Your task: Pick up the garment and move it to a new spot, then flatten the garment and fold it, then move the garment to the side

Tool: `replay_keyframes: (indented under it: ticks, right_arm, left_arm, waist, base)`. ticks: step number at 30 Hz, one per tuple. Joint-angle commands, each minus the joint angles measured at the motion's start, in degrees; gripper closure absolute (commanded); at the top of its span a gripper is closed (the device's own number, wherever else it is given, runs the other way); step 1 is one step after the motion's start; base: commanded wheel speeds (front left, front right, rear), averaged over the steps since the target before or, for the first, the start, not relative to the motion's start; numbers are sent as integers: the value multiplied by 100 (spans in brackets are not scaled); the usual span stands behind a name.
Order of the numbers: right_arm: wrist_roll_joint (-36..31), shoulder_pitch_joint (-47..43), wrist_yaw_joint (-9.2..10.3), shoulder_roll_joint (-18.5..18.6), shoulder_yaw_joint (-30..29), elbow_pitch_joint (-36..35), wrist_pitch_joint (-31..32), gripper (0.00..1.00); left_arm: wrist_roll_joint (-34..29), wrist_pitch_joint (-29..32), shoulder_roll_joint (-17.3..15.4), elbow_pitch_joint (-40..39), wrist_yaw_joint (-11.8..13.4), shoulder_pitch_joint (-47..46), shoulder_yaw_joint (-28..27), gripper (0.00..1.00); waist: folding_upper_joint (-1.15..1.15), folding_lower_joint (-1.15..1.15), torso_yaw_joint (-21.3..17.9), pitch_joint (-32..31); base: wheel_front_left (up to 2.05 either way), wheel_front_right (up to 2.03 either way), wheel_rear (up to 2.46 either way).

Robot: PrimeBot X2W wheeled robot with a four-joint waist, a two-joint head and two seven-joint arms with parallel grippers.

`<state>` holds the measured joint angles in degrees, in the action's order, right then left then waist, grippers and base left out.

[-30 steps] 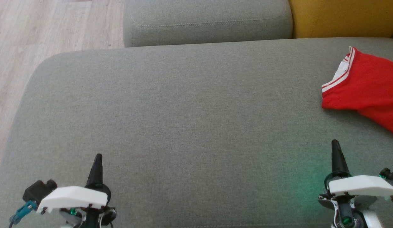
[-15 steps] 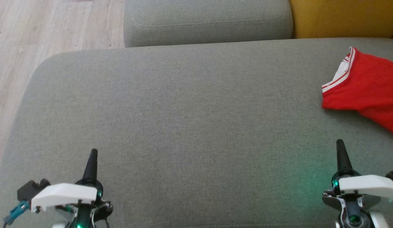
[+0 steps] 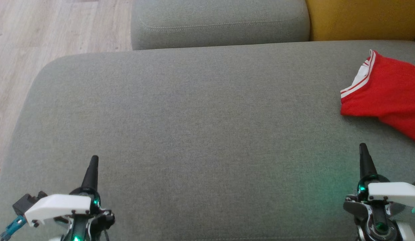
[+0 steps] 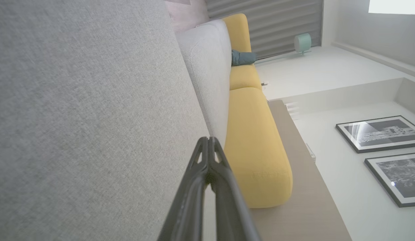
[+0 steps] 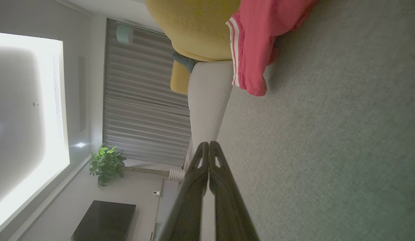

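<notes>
garment [image 3: 389, 92]: lying bunched at the seat's [image 3: 194, 127] right edge
left gripper [image 3: 94, 158], right gripper [image 3: 362, 146]: both closed, holding nothing
tip: probably worth opening the right first, then going for the trim [image 3: 357, 83]

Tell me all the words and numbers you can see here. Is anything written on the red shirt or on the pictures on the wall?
No word, number or sign can be read anywhere.
On the red garment: no lettering on the part that shows, just white stripes along its trim.
On the framed pictures on the wall: grey prints, too blurred to tell whether they carry any writing.
</notes>
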<state>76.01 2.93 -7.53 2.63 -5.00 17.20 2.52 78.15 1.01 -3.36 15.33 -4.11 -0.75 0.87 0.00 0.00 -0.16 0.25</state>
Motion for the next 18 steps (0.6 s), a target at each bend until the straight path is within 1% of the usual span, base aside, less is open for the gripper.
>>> replay_keyframes:
  ticks: [1,18]
  right_arm:
    - [156,277,3,45,56,-230,42,100]
    - [1311,313,4,45,-88,-299,304,100]
  left_arm:
    - [148,39,-73,-158,-79,-377,-227,100]
    - [1224,344,-63,-139,-281,-498,-511,100]
  waist:
    - [0,0,1,0]
    - [0,0,13,-6]
  base:
    - [0,0,0]
    - [0,0,0]
